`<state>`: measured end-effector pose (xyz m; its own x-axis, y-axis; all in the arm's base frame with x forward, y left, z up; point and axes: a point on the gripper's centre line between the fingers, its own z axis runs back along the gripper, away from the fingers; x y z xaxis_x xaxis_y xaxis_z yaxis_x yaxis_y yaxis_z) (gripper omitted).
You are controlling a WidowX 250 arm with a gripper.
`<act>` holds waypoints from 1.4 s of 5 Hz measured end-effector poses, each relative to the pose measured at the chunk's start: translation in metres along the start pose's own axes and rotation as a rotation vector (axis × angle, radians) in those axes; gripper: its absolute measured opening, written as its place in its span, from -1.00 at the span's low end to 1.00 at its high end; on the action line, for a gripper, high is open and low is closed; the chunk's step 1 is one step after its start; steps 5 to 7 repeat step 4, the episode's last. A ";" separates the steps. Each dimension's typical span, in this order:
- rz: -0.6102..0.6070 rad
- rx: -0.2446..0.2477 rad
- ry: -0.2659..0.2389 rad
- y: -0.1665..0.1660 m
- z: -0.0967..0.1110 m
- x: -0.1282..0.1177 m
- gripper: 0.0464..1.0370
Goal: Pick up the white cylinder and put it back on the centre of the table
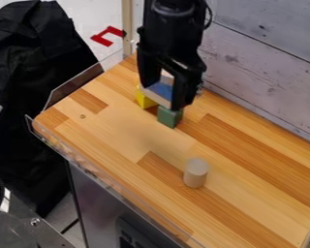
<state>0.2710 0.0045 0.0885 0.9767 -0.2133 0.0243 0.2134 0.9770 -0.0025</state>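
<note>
Camera view of a wooden desk (118, 126), its near end cut off by the lower edge. We see the white cylinder (195, 173) standing upright on the desk, in full view and well apart from the hand (161, 97). The hand hangs below the black arm (174, 24), which is cut off by the top edge; its two fingers stand apart. Between and behind them we make out a blue piece (162, 89) and pale surfaces, partly covered by the hand; we cannot tell their full shapes, nor whether the fingers touch them. A yellow block (145, 100) lies partly hidden beside the hand, and a green block (169, 117) sits just below the nearer fingertip, its top partly covered. At left we note black fabric (35, 63), cut off by the view's edge, its folds hard to separate.
</note>
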 end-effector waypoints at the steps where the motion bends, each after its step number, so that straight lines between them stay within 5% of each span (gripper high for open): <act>1: 0.022 0.030 0.046 0.006 -0.005 0.002 0.93; 2: 0.096 0.051 0.114 0.009 -0.013 0.000 0.93; 4: 0.293 -0.004 0.080 0.018 -0.009 -0.001 0.93; 7: 0.293 -0.004 0.080 0.018 -0.009 -0.001 0.93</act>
